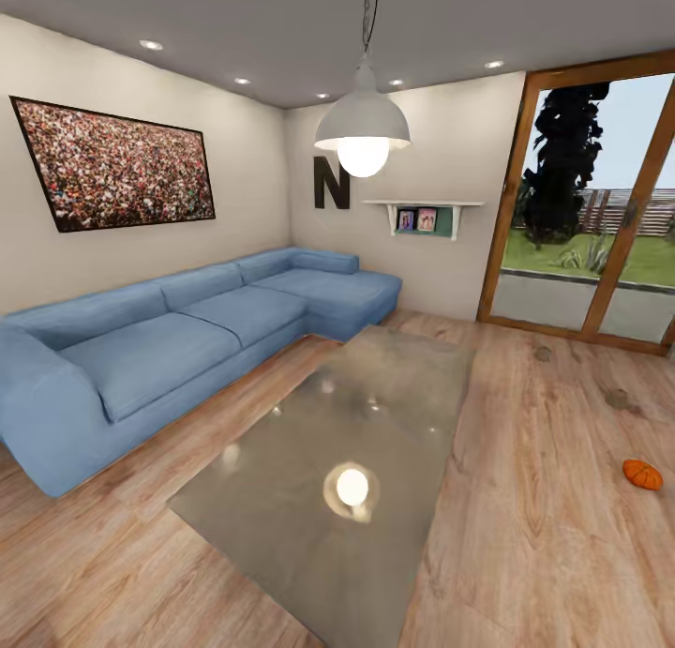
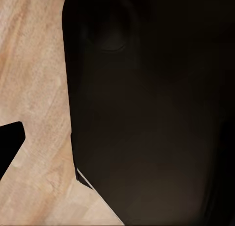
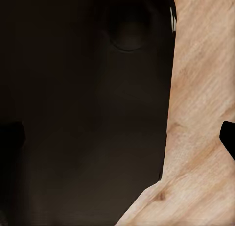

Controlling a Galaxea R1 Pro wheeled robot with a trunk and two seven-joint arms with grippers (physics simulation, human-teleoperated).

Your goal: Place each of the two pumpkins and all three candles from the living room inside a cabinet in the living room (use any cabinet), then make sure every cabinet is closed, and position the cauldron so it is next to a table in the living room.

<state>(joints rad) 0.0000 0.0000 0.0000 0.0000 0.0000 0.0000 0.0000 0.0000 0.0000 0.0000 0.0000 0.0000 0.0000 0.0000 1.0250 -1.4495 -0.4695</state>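
Coffee table [image 1: 375,442], glossy grey top, nearest, ahead on wood floor [image 1: 544,535]. One pumpkin [image 1: 643,474] loose on floor right of table, near glass door [image 1: 586,207]; two small tan lumps [image 1: 618,399] beyond, likely candles. Blue sofa [image 1: 169,348] left. Wrist views: dark robot body, floor; grippers' state cannot tell, arms likely tucked for driving.

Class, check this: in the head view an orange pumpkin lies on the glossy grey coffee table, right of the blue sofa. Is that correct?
Not quite. The head view shows the pumpkin lying on the wooden floor, right of the coffee table, not on it. The blue sofa is at the left.
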